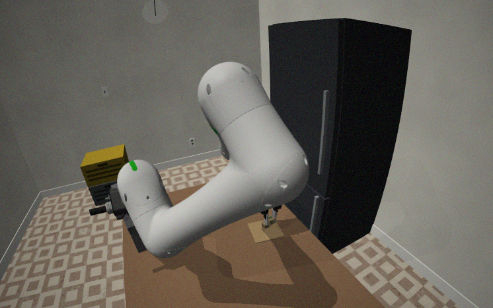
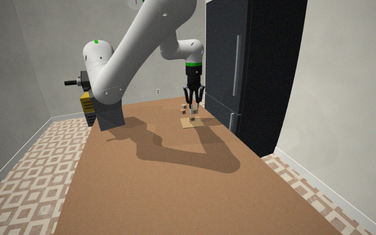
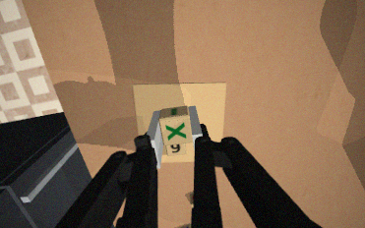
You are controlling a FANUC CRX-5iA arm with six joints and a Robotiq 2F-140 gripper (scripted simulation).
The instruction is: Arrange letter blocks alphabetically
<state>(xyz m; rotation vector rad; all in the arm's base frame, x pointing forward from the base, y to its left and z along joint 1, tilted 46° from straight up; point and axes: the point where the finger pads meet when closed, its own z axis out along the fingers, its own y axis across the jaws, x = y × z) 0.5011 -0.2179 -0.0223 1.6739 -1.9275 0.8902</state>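
My gripper (image 3: pixel 176 119) is shut on a tan block with a green X on top (image 3: pixel 176 131). I hold it a little above the tan mat (image 3: pixel 180 105). In the exterior view the gripper (image 2: pixel 194 109) hangs straight down over the mat (image 2: pixel 192 122). A second block with a dark letter on top (image 2: pixel 192 118) lies on the mat. In the wrist view this block (image 3: pixel 176 148) peeks out just under the held one. Two more blocks (image 2: pixel 184 106) (image 2: pixel 183 111) lie on the table beyond the mat, off it. Their letters are too small to read.
A tall black fridge (image 2: pixel 250 67) stands close to the right of the mat, and a lower part of it shows in the wrist view (image 3: pixel 24 162). The arm's base (image 2: pixel 107 116) is at the table's left. A yellow box (image 1: pixel 104 164) stands on the floor behind.
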